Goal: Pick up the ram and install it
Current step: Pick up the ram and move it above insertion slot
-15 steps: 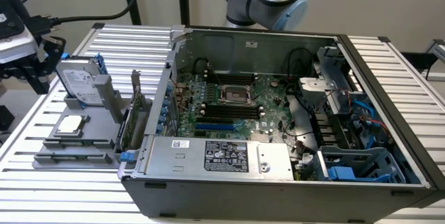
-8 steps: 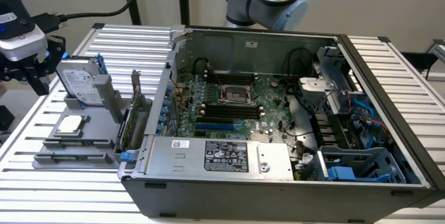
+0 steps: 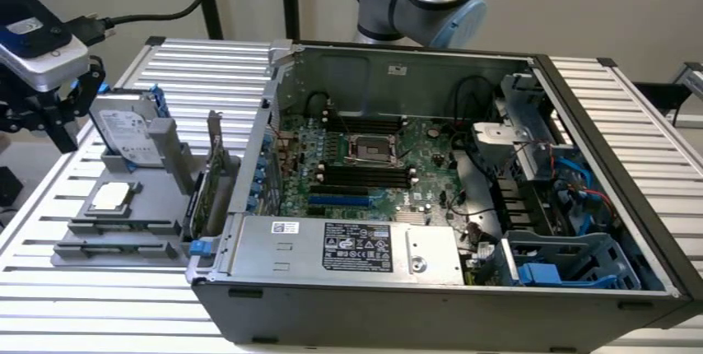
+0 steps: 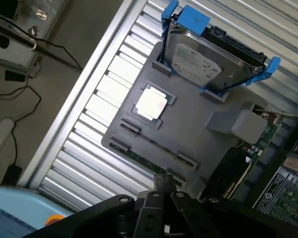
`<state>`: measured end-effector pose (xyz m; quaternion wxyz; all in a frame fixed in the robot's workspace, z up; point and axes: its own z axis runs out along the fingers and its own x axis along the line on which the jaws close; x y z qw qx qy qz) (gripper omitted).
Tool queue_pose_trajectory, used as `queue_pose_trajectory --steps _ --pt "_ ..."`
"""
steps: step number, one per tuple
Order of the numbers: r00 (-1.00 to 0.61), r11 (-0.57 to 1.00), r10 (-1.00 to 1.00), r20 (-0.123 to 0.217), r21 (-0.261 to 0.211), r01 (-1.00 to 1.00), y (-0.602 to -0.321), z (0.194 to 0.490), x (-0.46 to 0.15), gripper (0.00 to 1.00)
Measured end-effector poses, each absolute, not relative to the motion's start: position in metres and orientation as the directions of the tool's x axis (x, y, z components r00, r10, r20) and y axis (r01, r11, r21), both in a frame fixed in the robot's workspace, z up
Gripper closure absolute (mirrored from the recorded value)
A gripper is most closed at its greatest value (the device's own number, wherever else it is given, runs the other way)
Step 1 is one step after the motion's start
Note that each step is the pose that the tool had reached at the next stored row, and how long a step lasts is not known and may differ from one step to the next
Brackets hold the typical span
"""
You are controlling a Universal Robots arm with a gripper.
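Starting at the exterior view's left: looking at a flat grey plastic parts tray (image 4: 198, 124) resting on the ribbed metal worktop (image 3: 66, 305). Finding the ram (image 4: 146, 159), a long thin green circuit-board strip, seated in what appears to be the tray groove farther from the small square silver processor chip (image 4: 151, 104), well apart from the silver hard drive in its blue bracket (image 4: 196, 62). Not yet lifted.

Judging the hazards, moving rightwards:
- Risking a knock on the strip's top edge instead of a straddle, coming down with the tips together.
- Risking a tilted or slipping hold, gripping so thin a board off-centre or dragging against the groove's end clips.
- Risking a clip against the tall upright green expansion card with the blue tab (image 3: 209, 181), standing between the tray and the open dark grey computer case (image 3: 615, 123).
- Risking a jammed or half-seated board at the motherboard's long black slots (image 3: 357, 177), arriving skewed or turned the wrong way round.

Turning to the black end effector (image 4: 162, 181): hanging above the tray, over the groove end of it, well clear of the case. Keeping both fingers pressed fully together, gripping nothing and touching nothing
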<state>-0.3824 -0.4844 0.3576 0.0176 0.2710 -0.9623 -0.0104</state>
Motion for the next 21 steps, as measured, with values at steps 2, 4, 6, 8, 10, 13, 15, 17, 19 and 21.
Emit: queue_pose_trajectory --steps 2,4,6,8,10,13,15,17,19,21 --pt "-0.833 0.833 -0.552 0.028 0.030 -0.552 -0.4844 0.3570 -0.3824 0.89" --pt "-0.813 0.813 -0.582 0.028 0.030 -0.581 -0.4844 0.3565 -0.3824 0.89" --pt "-0.791 0.792 -0.611 0.028 0.029 -0.610 -0.4844 0.3561 -0.3824 0.89" --pt "-0.768 0.769 -0.639 0.028 0.030 -0.639 -0.4844 0.3555 -0.3824 0.89" --pt "-0.745 0.745 -0.667 0.028 0.030 -0.666 -0.4844 0.3550 -0.3824 0.89" --pt "-0.707 0.707 -0.707 0.028 0.030 -0.706 -0.4844 0.3542 -0.3824 0.89" --pt "-0.680 0.681 -0.732 0.028 0.029 -0.732 -0.4844 0.3537 -0.3824 0.89" --pt "-0.654 0.654 -0.756 0.028 0.030 -0.756 -0.4844 0.3531 -0.3824 0.89" --pt "-0.626 0.627 -0.779 0.028 0.030 -0.779 -0.4844 0.3527 -0.3824 0.89" --pt "-0.597 0.598 -0.802 0.028 0.030 -0.801 -0.4844 0.3521 -0.3825 0.89"
